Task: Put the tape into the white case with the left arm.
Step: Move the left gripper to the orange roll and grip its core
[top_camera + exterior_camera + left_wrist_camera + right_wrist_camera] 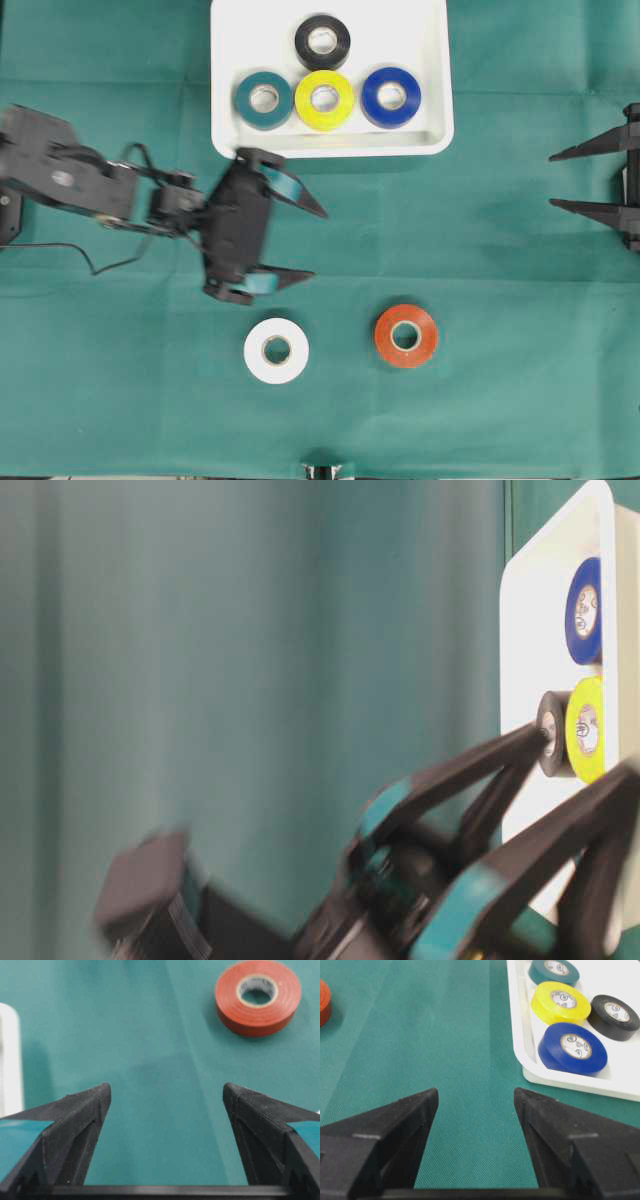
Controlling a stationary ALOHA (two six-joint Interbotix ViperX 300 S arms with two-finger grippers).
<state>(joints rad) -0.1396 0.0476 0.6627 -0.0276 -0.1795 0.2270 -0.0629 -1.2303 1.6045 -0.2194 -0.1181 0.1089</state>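
Left gripper (318, 243) spread wide, holding nothing, above green cloth (480, 400). White tape (276, 350) just below it, orange tape (406, 335) ahead to one side. White case (432, 80) beyond its upper finger.

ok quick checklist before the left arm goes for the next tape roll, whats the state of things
1. Left gripper open with nothing between its fingers: ok.
2. Tape left to fetch: white roll and red roll lie flat on the green cloth, apart from each other: ok.
3. Gripper lined up over a roll: not ok; in the left wrist view the red roll sits ahead and off to one side.
4. Room in the white case: black, teal, yellow and blue rolls fill the middle, bare floor at both ends: ok.
5. Right gripper open, parked at the edge, out of the way: ok.
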